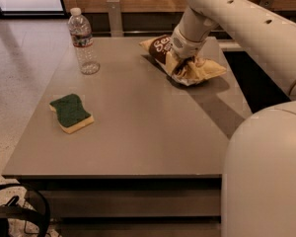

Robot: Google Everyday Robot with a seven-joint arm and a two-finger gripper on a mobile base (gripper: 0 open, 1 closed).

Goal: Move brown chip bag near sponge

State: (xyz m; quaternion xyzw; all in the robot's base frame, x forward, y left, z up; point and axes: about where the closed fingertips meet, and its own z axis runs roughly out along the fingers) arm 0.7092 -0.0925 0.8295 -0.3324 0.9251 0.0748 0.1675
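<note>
The brown chip bag (202, 69) lies crumpled on the far right part of the grey table (138, 132), its brown end with white lettering toward the back. My gripper (180, 67) comes down from the upper right into the middle of the bag and is shut on it, with the foil bunched up around the fingers. The bag still rests on the table. The sponge (70, 111), dark green on top with a yellow base, lies flat near the table's left edge, well apart from the bag.
A clear plastic water bottle (83, 42) stands upright at the back left of the table. My white arm and base (266, 172) fill the right side. A wooden wall and rail run behind the table. Black cables (15, 216) lie on the floor at lower left.
</note>
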